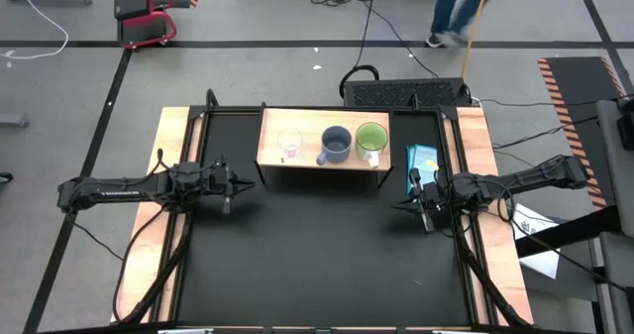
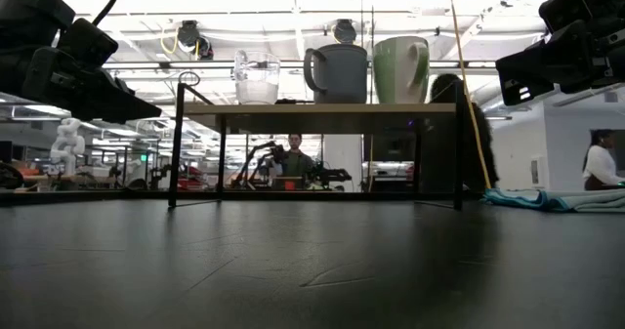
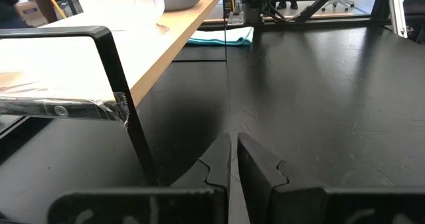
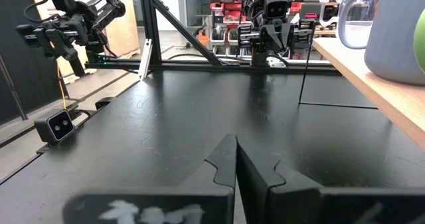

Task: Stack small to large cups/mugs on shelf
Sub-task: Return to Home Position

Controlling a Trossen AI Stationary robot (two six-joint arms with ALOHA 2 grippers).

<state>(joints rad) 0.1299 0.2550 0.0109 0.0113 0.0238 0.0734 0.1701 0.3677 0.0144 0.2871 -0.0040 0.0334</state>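
The shelf (image 1: 322, 164), a light-wood board on a black frame, stands at the table's far middle. On it stand three vessels in a row, each on its base: a clear glass cup (image 1: 289, 144) at the left, a grey-blue mug (image 1: 336, 144) in the middle and a lime-green mug (image 1: 371, 139) at the right. In the low view the glass cup (image 2: 257, 77), grey-blue mug (image 2: 337, 73) and green mug (image 2: 402, 69) stand side by side. My left gripper (image 1: 243, 183) hovers shut left of the shelf, and my right gripper (image 1: 401, 207) hovers shut right of it. Both are empty.
A teal cloth (image 1: 423, 161) lies on the table right of the shelf, close to my right gripper. Light-wood strips (image 1: 149, 235) run along both table sides. A person (image 1: 456, 12) walks on the floor beyond the far edge. The black tabletop (image 1: 317, 265) stretches in front of the shelf.
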